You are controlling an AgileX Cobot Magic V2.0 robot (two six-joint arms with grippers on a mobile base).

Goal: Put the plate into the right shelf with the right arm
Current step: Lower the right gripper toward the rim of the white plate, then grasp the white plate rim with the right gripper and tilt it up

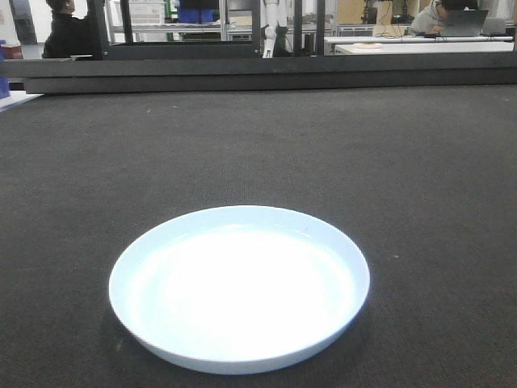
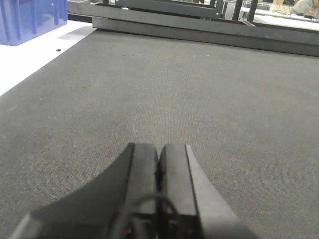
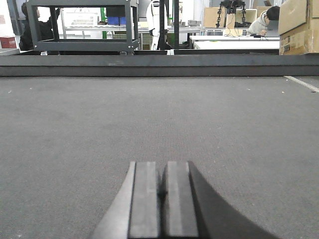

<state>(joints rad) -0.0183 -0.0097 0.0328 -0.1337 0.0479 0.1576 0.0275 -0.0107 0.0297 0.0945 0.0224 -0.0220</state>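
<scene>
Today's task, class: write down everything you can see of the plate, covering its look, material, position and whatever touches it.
The plate is round and shallow, very pale blue-white, with a low raised rim and no pattern or marking. It looks like glossy plastic, and its inside is washed out by bright glare. It is empty and lies flat, right way up, on the dark grey textured mat near the front view's lower edge. Only the mat touches it. It does not show in either wrist view.

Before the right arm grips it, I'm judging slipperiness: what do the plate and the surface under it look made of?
The plate is probably glossy plastic: pale blue-white, its centre glaring white. The surface looks like a matte dark grey mat, with fine woven grain and no shine.
</scene>
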